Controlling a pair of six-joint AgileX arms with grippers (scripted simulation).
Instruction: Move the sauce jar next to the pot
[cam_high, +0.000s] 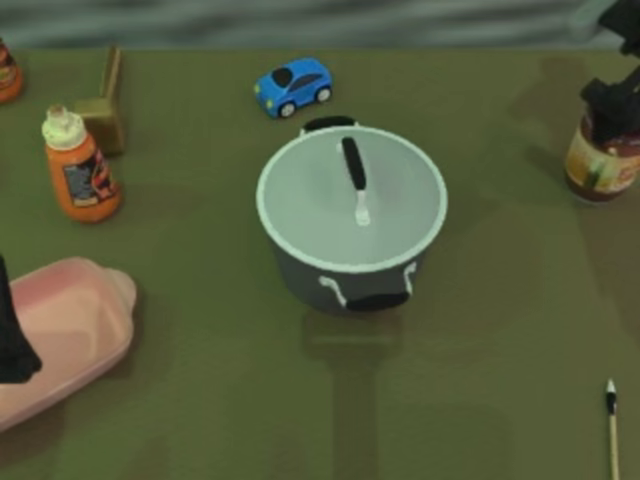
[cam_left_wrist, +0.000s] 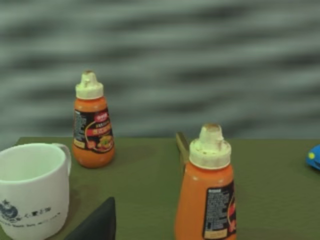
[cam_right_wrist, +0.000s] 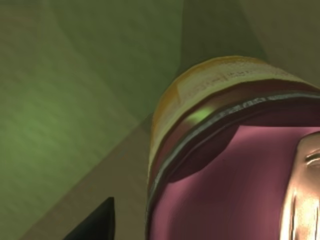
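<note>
The sauce jar (cam_high: 600, 160) stands at the table's far right, well apart from the pot (cam_high: 350, 210), which sits mid-table with its pale lid and black bar handle. My right gripper (cam_high: 612, 105) hangs right over the jar, open. In the right wrist view the dark red lid and yellow label of the jar (cam_right_wrist: 220, 85) loom close. One black fingertip (cam_right_wrist: 100, 222) shows beside the lid with a gap between them; the other fingertip is hidden. My left gripper (cam_high: 14, 350) stays parked at the left edge, open and holding nothing.
An orange squeeze bottle (cam_high: 82, 170), a wooden mallet (cam_high: 105, 105) and a second bottle (cam_high: 8, 70) stand at the back left. A blue toy car (cam_high: 293, 87) sits behind the pot. A pale pink object (cam_high: 70, 320) lies at left, a pencil (cam_high: 611, 425) at front right.
</note>
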